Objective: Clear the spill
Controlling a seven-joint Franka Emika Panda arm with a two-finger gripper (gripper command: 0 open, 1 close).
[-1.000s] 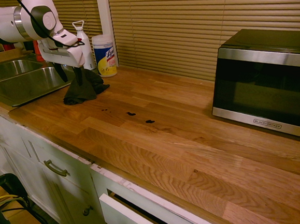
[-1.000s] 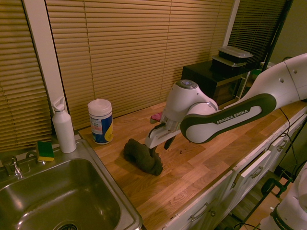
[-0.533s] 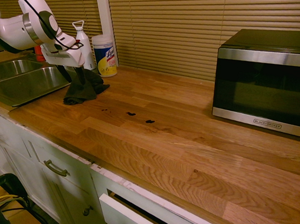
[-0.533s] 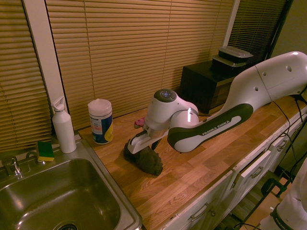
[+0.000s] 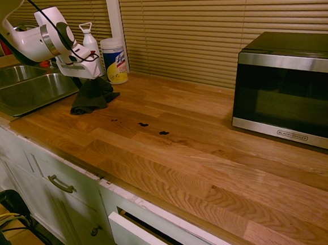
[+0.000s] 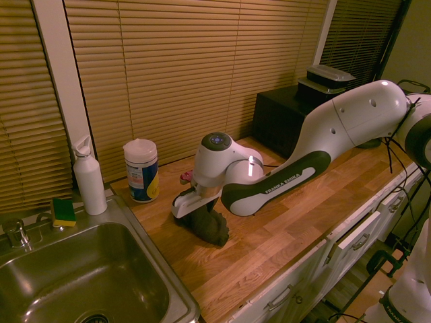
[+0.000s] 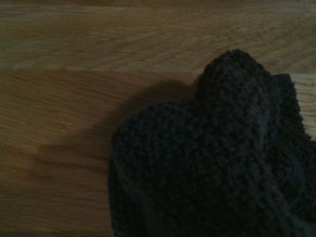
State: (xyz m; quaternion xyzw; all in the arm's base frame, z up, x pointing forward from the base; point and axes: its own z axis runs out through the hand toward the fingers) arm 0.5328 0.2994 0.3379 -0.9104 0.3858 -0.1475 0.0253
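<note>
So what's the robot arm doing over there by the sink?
The white arm has its gripper open just above a crumpled dark cloth on the wooden counter, next to the sink; nothing is gripped yet. A few small dark spill blotches sit untouched further along the counter, toward the microwave. It looks set to pick up the cloth for wiping.

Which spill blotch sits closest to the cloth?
The small faint blotch at the sink-side end of the row, nearest the cloth. The two darker blotches lie farther along, toward the microwave.
</note>
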